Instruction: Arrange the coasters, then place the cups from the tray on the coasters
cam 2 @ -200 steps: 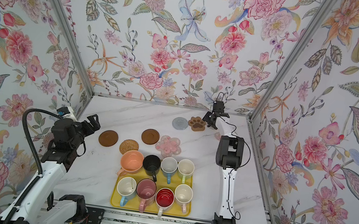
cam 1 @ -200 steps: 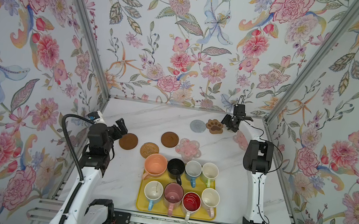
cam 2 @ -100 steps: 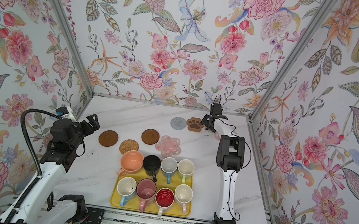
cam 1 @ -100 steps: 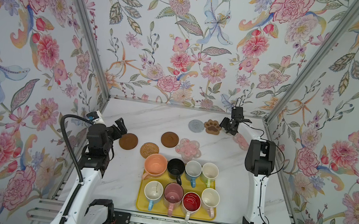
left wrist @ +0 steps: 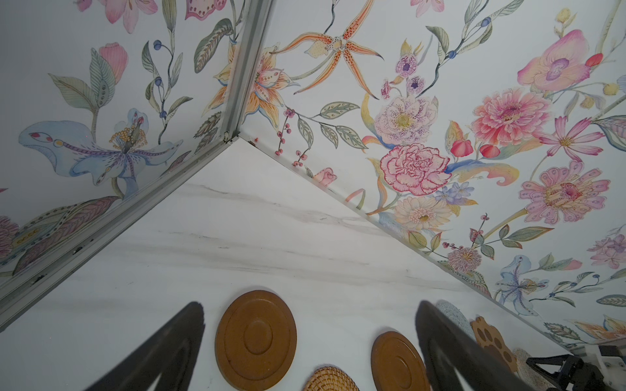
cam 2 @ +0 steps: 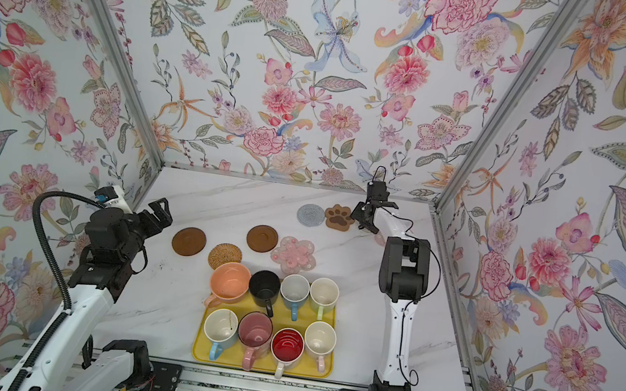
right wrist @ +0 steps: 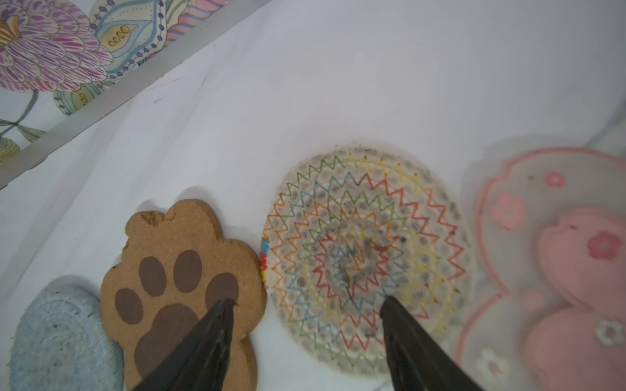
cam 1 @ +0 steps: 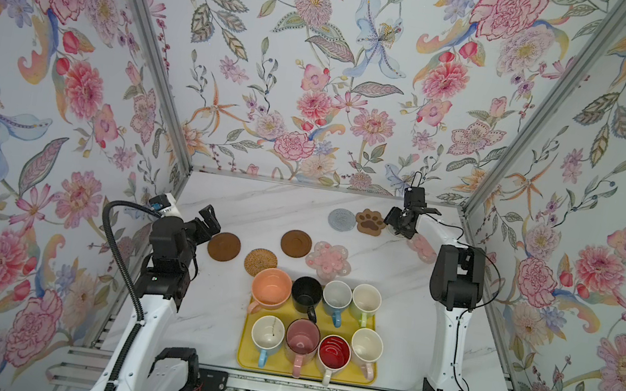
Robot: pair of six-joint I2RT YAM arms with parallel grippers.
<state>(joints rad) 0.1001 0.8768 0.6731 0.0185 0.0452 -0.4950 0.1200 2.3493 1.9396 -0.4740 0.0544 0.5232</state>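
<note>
1. The right tool (right wrist: 306, 300) reaches into the far right corner of the counter (cam 1: 259, 205). Its fingers are apart and hold nothing. One lies over the paw coaster (right wrist: 183, 270) and the other over the stitched round coaster (right wrist: 366, 237); I cannot tell whether they touch either mat
2. It probably works there because that row is crowded. The grey coaster (cam 1: 341, 220), the paw, the stitched round and a pink flower coaster (right wrist: 559, 270) lie edge to edge, too tight for handled cups
3. The left tool (cam 1: 211, 218) hovers with its fingers wide apart and empty, just beside a brown disc (cam 1: 224, 246), seemingly ready to shift it
4. The nearer row holds a second brown disc (cam 1: 296, 243), a rattan coaster (cam 1: 260, 262) and a second flower coaster (cam 1: 329, 256). The rattan one sits right against the peach cup (cam 1: 271, 287), so it likely needs more room
5. All eight cups stand upright on the yellow tray (cam 1: 277, 363) at the front, none on a coaster yet, so arranging seems to be the step in hand
6. The paw looks like cork with darker printed pads. The stitched round is coiled cord with coloured zigzag thread, grubby at its middle. The flowers look soft and translucent with raised pink petals, and the discs are hard with ringed grooves. All lie flush on the smooth marbled counter, so sliding probably suits them better than pinching
</note>
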